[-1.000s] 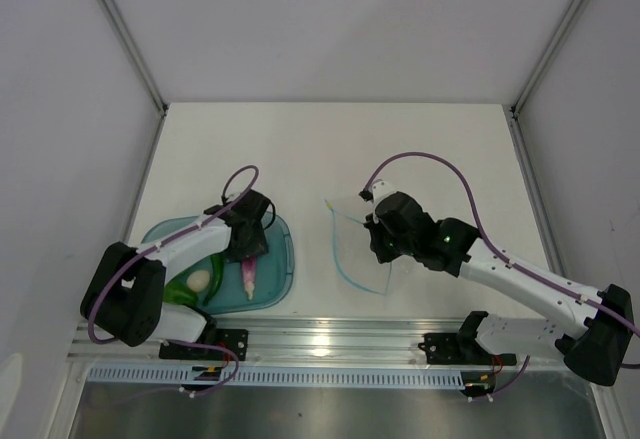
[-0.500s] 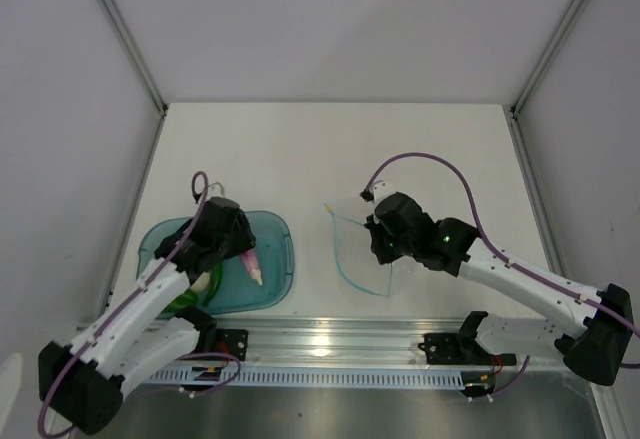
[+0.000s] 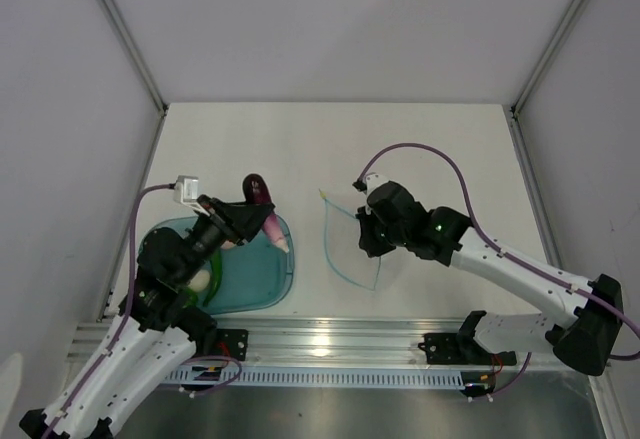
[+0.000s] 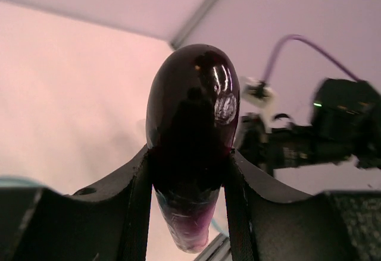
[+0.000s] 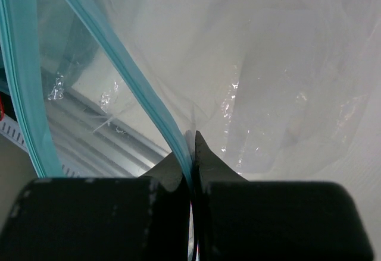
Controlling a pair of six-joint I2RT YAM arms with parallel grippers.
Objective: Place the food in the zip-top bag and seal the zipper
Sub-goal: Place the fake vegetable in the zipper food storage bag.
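The left tool (image 3: 250,217) is closed on the purple eggplant (image 3: 258,194), which in the overhead view sits over the upper right corner of the teal tray (image 3: 270,281), at the left of the frame. From the left wrist, its two dark fingers (image 4: 138,184) press against either side of the eggplant's lower half; the glossy, rounded dark end points to the top of the frame and the paler, narrower end hangs between the fingers at the bottom. In that view nothing but the fingers touches the eggplant, and the right arm (image 4: 342,121) shows blurred behind it at the right edge. A rounded green piece (image 3: 203,277) lies in the tray, partly hidden under the left arm. Right of centre, well apart from the tray, the zip-top bag (image 3: 348,247) hangs from the right tool over the white surface (image 3: 330,149), clear and floppy, with its mouth facing up. The right tool (image 3: 368,231) is pressed together on the light-blue zipper (image 5: 134,85) at the bag's upper right part. In the right wrist view the two fingertips meet with the strip pinched between them, and a second blue strip runs down the far left of the frame, apart from the first, so the mouth stands open.
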